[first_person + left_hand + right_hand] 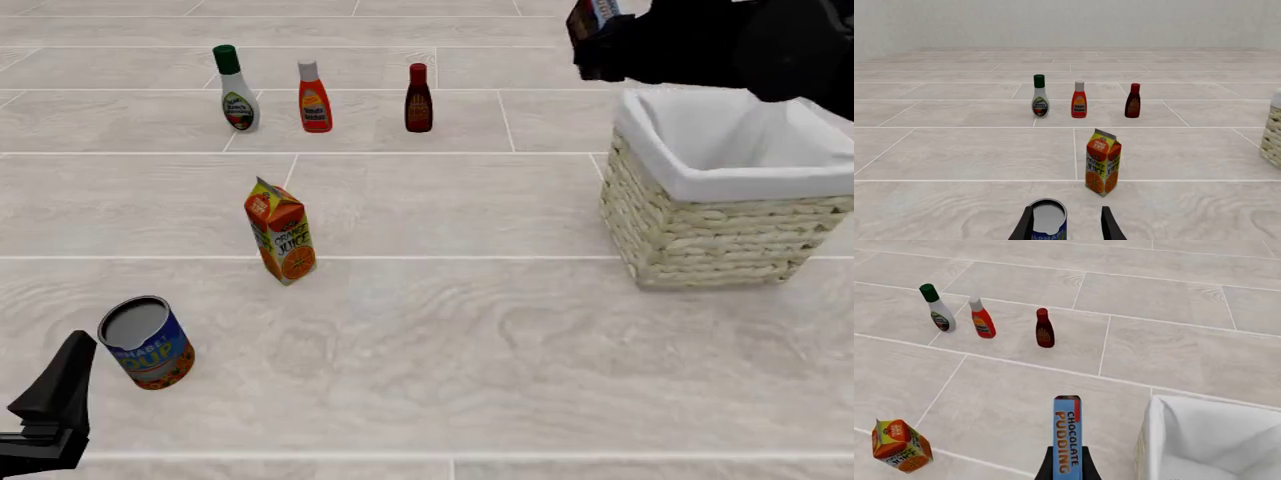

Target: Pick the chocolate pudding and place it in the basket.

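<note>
The chocolate pudding (1067, 440) is held on edge between the jaws of the right gripper (1067, 467), which are closed narrowly against its two broad faces, its blue lettered side turned toward the wrist camera. In the front view the box (597, 18) is seen only partly at the top edge, carried in the air above the table's tiled surface (454, 330) and just to the left of the basket (721, 235). The white cloth lining (727, 150) is folded over the basket's rim, and the far left corner of that rim lies close beside the right jaws and lower than they are (whether the box already overhangs the rim cannot be told).

Beyond the held box, three bottles are lined up in a row: a green-capped white bottle (235, 88), a red bottle with a white cap (314, 98) and a dark red bottle (418, 99). An orange juice carton (282, 231) is stood upright well to the left of the right jaws.

The left gripper (1067, 227) is kept open, low at the table, with nothing clasped. A tin can (1048, 218) stands just ahead of its fingertips, between the lines of the two jaws, and the carton is further ahead.
</note>
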Motion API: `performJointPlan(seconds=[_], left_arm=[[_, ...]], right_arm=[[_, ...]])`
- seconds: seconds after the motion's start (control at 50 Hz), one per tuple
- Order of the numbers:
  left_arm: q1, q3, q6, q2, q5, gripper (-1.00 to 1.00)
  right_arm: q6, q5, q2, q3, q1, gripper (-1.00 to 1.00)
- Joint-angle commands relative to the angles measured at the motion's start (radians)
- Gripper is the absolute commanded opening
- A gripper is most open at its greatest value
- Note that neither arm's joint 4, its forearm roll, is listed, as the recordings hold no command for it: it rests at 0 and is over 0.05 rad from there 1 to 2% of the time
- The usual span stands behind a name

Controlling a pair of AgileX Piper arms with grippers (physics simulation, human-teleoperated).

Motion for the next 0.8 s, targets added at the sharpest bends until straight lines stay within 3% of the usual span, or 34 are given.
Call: performJointPlan(seconds=[0.02, 0.8], left_arm=[[0.0, 0.0, 0.0, 0.0, 0.0, 1.0], [0.0, 0.0, 0.0, 0.0, 0.0, 1.0]], right_arm=[[0.008, 0.036, -0.008, -0.053, -0.075, -1.0], [0.031, 0.083, 0.06, -0.179, -0.317, -1.0]])
